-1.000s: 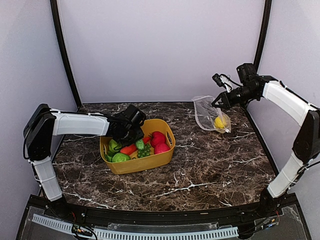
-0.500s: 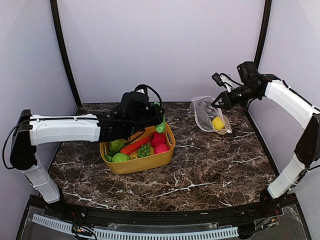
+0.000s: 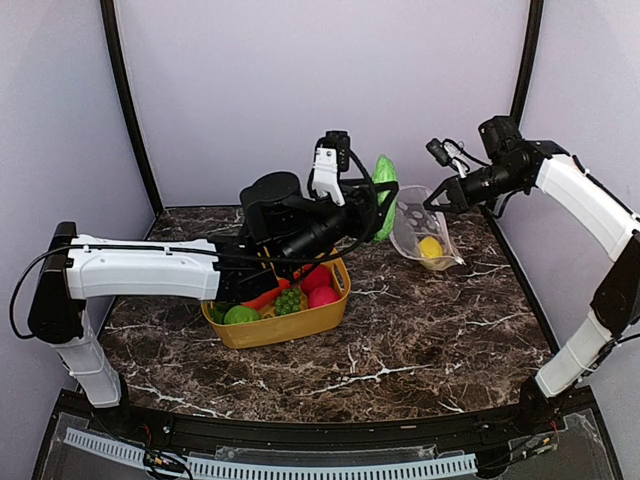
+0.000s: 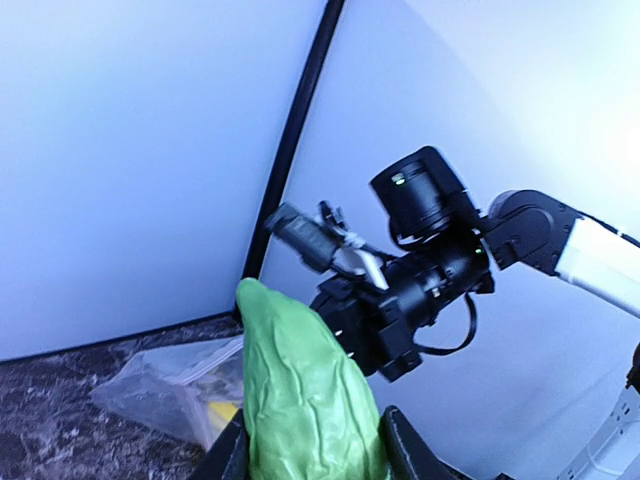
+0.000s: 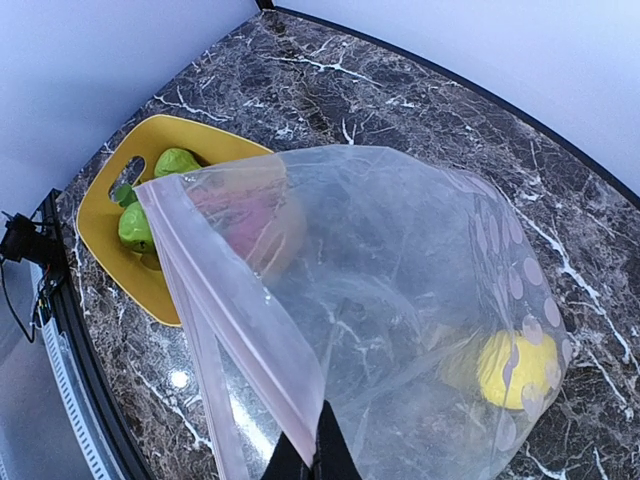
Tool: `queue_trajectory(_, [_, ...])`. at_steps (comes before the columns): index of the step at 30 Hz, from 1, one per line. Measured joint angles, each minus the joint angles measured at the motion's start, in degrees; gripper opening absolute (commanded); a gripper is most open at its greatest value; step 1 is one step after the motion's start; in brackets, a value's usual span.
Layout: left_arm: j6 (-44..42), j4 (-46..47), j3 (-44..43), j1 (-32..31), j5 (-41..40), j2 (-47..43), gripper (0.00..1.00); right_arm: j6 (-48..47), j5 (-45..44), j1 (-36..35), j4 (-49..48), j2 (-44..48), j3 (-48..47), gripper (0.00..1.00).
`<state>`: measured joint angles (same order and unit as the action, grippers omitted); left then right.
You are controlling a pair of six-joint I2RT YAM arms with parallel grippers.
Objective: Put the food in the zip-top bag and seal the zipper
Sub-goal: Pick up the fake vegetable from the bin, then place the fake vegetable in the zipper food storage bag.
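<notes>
My left gripper (image 3: 378,205) is shut on a green leafy toy vegetable (image 3: 384,195), held in the air just left of the zip-top bag (image 3: 420,232); it shows in the lower middle of the left wrist view (image 4: 305,390). My right gripper (image 3: 438,198) is shut on the bag's mouth edge and holds the bag up with its mouth open toward the left. The whitish zipper (image 5: 235,310) runs along that edge. A yellow lemon (image 3: 430,247) lies inside the bag (image 5: 400,320), also in the right wrist view (image 5: 520,368). The rest of the food (image 3: 290,298) sits in the yellow tub (image 3: 290,325).
The tub stands left of centre on the dark marble table (image 3: 420,340). It holds red balls (image 3: 321,295), green grapes (image 3: 289,300), a carrot (image 3: 262,296) and green round ones (image 3: 240,314). Black frame posts (image 3: 520,70) and pale walls enclose the table.
My left arm has lifted the green vegetable out of the tub and carried it up and right to the bag's mouth. My right gripper has raised the bag slightly.
</notes>
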<state>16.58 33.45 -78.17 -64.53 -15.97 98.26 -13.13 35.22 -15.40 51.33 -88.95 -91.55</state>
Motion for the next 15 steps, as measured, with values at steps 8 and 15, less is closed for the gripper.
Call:
queue_trajectory(8, [-10.2, 13.4, -9.6, -3.7, 1.8, 11.2, 0.24, 0.5, 2.5, 0.0, 1.7, 0.5, -0.7, 0.00])
queue_trajectory(15, [-18.4, 19.3, -14.7, -5.4, -1.2, 19.8, 0.24, 1.4, 5.0, 0.0, 3.0, 1.1, -1.4, 0.00])
